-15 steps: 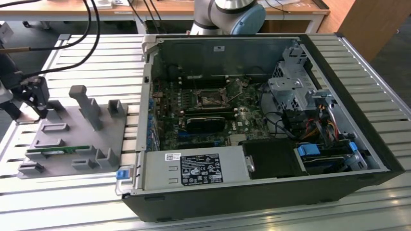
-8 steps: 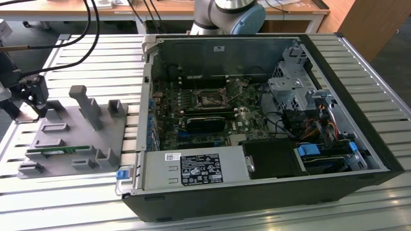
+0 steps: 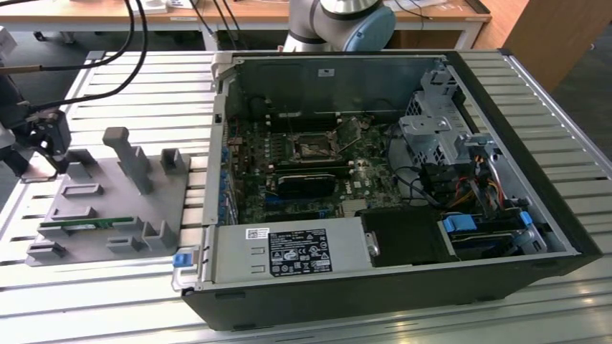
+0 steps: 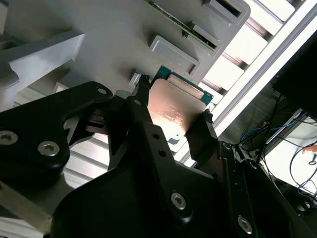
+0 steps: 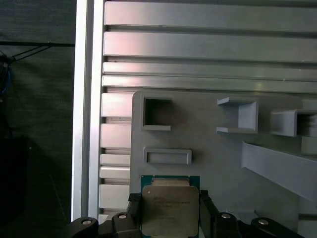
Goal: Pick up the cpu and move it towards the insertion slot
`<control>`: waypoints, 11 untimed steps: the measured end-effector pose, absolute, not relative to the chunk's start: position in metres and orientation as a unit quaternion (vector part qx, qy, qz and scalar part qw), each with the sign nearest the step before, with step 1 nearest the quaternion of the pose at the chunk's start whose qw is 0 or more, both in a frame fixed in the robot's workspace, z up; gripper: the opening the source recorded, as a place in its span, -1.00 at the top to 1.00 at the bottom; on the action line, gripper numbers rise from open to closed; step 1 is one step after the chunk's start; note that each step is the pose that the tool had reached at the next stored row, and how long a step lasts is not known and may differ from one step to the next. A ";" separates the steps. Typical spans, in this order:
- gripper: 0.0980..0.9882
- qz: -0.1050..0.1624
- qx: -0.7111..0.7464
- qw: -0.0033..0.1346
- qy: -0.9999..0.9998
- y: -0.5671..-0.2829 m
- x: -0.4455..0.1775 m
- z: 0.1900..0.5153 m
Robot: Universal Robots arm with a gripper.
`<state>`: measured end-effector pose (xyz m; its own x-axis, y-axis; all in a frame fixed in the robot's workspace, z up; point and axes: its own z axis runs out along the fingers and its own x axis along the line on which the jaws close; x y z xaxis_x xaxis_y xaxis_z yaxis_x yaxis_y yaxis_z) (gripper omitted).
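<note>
Currently: black two-finger gripper closed on the cpu, a small flat square chip with a shiny silver metal lid on a green board. In both wrist views the fingers bear on two opposite side edges. The lid face and the other two edges are bare.

Location: at the exterior view's far left, the gripper and cpu are over a corner of the grey plastic fixture tray, which lies on the slatted aluminium table. The chip is held clear of the tray. The insertion slot is a square dark socket in a silver metal bracket. It sits inside the open black computer case, well apart from the chip, toward the exterior view's right.

Handling (judgement):
- The chip should be light and rigid, with no flex.
- The metal lid looks smooth and so probably slippery. The side edges are thin and give the fingers little to bite on.
- The underside and the corners of the green board are likely the fragile parts. An edge hold keeps the fingers off both.
- The hold looks roughly centred along each edge, which should resist twisting.
- A light squeeze ought to be enough; too much could chip the board.
- A tilted chip would be the main hazard at the socket.
</note>
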<state>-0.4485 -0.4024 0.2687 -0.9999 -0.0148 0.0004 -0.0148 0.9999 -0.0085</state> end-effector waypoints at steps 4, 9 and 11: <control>0.00 0.004 0.007 0.000 -1.000 -0.402 -0.449 0.270; 0.00 0.004 0.007 0.000 -1.000 -0.402 -0.448 0.273; 0.00 0.004 0.007 0.000 -1.000 -0.402 -0.449 0.274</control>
<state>-0.4485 -0.4024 0.2735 -0.9999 -0.0147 0.0005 -0.0147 0.9999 -0.0086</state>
